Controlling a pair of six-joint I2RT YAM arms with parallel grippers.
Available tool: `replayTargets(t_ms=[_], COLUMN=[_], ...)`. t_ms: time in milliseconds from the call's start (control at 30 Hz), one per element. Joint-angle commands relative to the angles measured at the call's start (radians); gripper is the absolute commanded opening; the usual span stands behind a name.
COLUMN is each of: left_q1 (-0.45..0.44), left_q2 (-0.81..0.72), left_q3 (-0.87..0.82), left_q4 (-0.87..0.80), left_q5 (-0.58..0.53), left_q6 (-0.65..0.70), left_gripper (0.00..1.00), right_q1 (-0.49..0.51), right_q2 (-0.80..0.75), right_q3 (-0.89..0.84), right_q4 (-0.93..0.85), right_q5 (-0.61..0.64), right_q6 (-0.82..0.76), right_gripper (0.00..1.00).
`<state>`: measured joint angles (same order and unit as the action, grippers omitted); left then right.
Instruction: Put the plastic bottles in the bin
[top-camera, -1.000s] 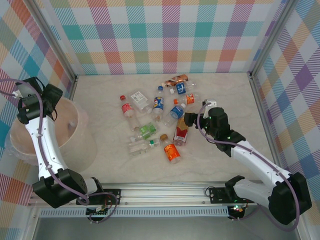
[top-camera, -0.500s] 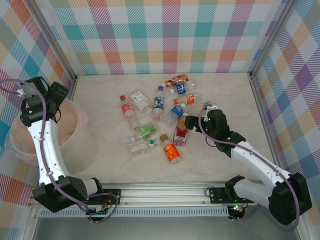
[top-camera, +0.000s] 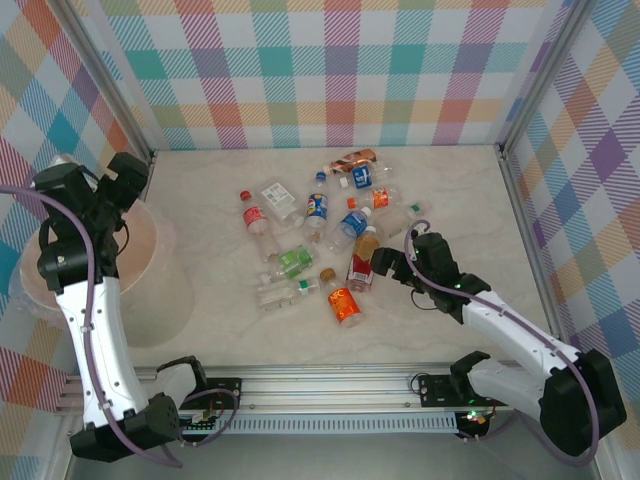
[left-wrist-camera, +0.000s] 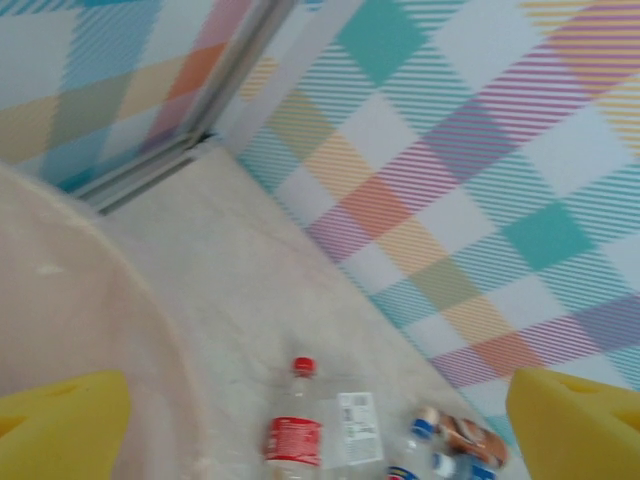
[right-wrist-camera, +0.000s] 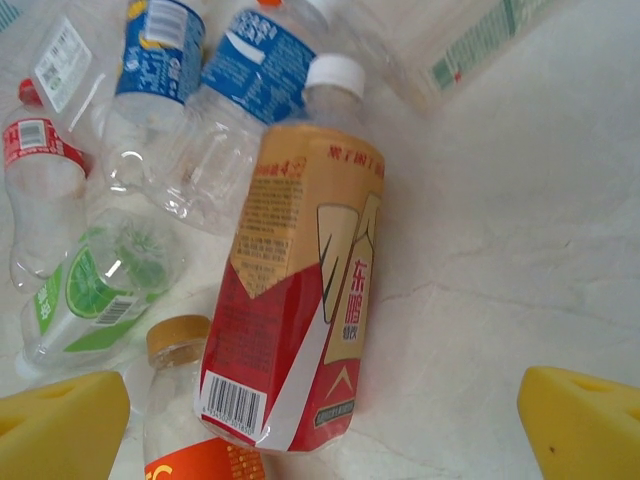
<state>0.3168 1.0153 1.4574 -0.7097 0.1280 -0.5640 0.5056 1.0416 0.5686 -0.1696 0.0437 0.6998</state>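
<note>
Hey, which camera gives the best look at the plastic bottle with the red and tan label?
The right wrist view: the plastic bottle with the red and tan label lies close up, barcode and print clear. The top external view shows it small, with only its label colours distinguishable.

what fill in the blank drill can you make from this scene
1. The bin sits at the ____ edge of the table.
2. The right pincer is ____, straddling the base of a red-and-tan bottle.
3. The lime-slice bottle has a ____ label.
4. In the left wrist view, the red-label bottle has a ____ cap.

Missing words: left; open; green; red.
</note>
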Motion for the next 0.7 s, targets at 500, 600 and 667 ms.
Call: replayTargets(t_ms=[500,600,667], left_q1=[-0.43,-0.485,-0.519], left_q2=[0.104,0.123,0.133], left_q3=[-0.004,-0.015,-0.026], left_q4=[0.119,0.116,0.116], left_q5=[0.108,0.083,0.065], left_q6=[-0.043,-0.053,-0.069], left_gripper=[1.0,1.0,1.0], right_q1=[0.143,0.192,0.224], right_q2=[0.283,0.338,0.375], right_q3=[0.185,0.239,0.275], right_q4=[-0.083,-0.16,-0.212], right_q5=[0.026,0.132,0.192], right_q6=[0.151,0.162,0.168], right_gripper=[1.0,1.0,1.0])
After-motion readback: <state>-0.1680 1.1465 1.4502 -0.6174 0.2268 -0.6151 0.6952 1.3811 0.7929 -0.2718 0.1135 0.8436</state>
